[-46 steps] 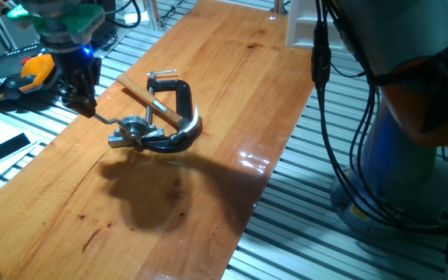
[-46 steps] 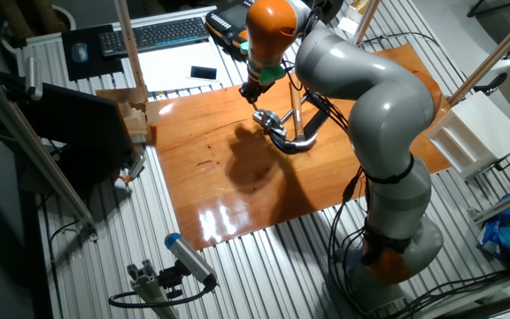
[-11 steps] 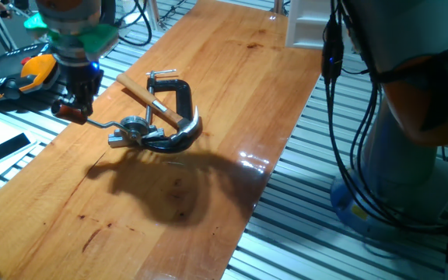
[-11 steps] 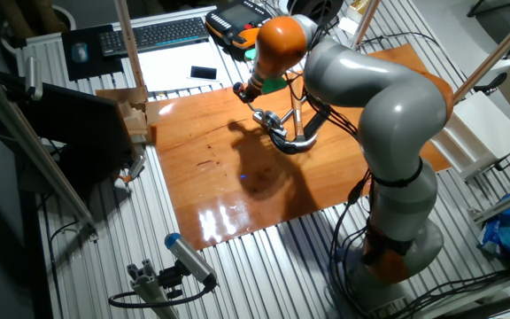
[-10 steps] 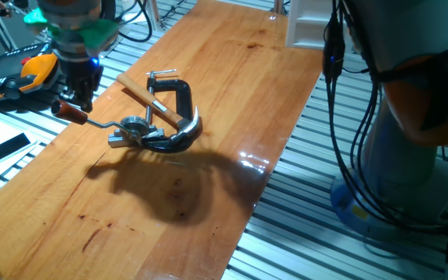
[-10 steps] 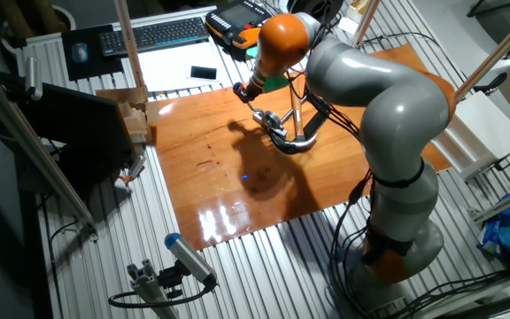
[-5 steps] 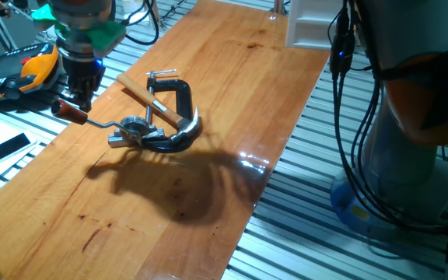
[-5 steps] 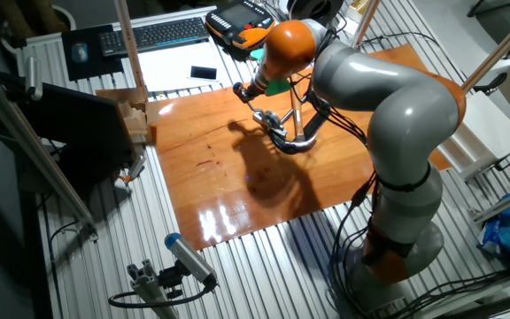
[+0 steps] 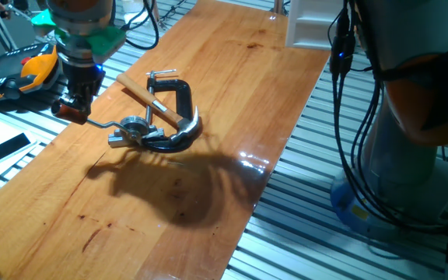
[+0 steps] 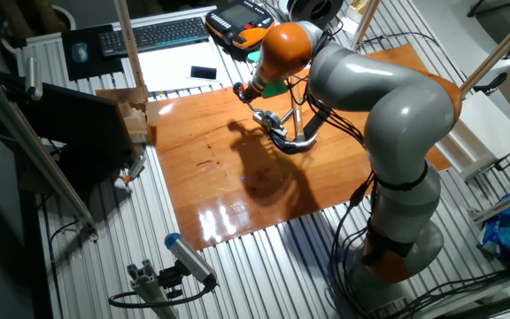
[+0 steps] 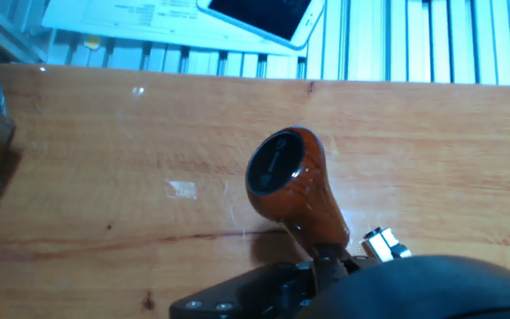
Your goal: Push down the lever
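Note:
The lever (image 9: 106, 122) is a thin bent silver rod running left from a silver fitting (image 9: 134, 129) on the wooden table (image 9: 232, 93). Its red-brown knob (image 9: 74, 113) lies close to the table's left edge. My gripper (image 9: 72, 101) hangs right above the knob, its dark fingers together with no gap showing, and I cannot tell whether it touches. The other fixed view has the gripper (image 10: 243, 91) up and left of the lever (image 10: 257, 108). In the hand view the knob (image 11: 295, 186) fills the middle, with a blurred dark shape along the bottom edge.
A wooden-handled hammer (image 9: 142, 93) and a black C-clamp (image 9: 179, 92) lie against the fitting on its right. A white container (image 9: 306, 23) stands at the far end. An orange-black device (image 9: 22, 74) and a phone (image 9: 10, 145) lie off the left edge. Cables (image 9: 348, 117) hang at right.
Since the oldest frames my gripper has shifted only slightly, staying over the knob. Over the last second it has barely moved, and the lever's angle looks the same.

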Robot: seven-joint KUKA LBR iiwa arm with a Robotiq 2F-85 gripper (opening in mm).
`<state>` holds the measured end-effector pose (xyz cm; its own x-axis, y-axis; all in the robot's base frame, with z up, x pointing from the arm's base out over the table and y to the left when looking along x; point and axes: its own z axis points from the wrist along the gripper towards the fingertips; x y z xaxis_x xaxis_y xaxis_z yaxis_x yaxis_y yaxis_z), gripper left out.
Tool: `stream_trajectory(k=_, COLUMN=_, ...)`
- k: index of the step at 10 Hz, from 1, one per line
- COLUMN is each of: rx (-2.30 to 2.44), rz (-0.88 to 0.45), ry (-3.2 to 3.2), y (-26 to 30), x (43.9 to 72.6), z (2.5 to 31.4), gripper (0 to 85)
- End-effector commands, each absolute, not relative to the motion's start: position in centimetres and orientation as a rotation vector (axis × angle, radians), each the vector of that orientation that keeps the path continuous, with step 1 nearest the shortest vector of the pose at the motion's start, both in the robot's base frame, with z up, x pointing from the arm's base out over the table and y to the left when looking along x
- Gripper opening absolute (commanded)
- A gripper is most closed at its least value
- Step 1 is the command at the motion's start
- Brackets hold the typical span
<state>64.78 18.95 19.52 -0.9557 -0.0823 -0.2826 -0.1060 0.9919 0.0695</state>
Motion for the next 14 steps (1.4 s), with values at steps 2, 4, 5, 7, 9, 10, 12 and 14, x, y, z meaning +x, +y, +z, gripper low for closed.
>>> stream_trajectory(k=2, rx=-0.131, rz=0.124, ry=2.863, y=19.2, x=64.7, z=19.1, gripper=0.0)
stream_trajectory(k=4, rx=-0.13, rz=0.12, ry=2.869, y=19.2, x=64.7, z=19.1, gripper=0.0)
stream_trajectory(k=5, rx=-0.131, rz=0.121, ry=2.874, y=19.2, x=64.7, z=19.1, gripper=0.0)
stream_trajectory(k=7, rx=-0.171, rz=0.121, ry=2.911, y=19.1, x=64.5, z=19.7, gripper=0.0)
stream_trajectory(k=9, rx=-0.222, rz=0.12, ry=2.961, y=17.4, x=63.3, z=23.4, gripper=0.0)
stream_trajectory(k=10, rx=-0.246, rz=0.115, ry=2.979, y=16.7, x=62.4, z=25.6, gripper=0.0)
stream_trajectory(k=12, rx=-0.304, rz=0.134, ry=2.975, y=15.7, x=60.6, z=27.2, gripper=0.0)
stream_trajectory(k=14, rx=-0.306, rz=0.16, ry=2.967, y=15.3, x=59.5, z=27.1, gripper=0.0)
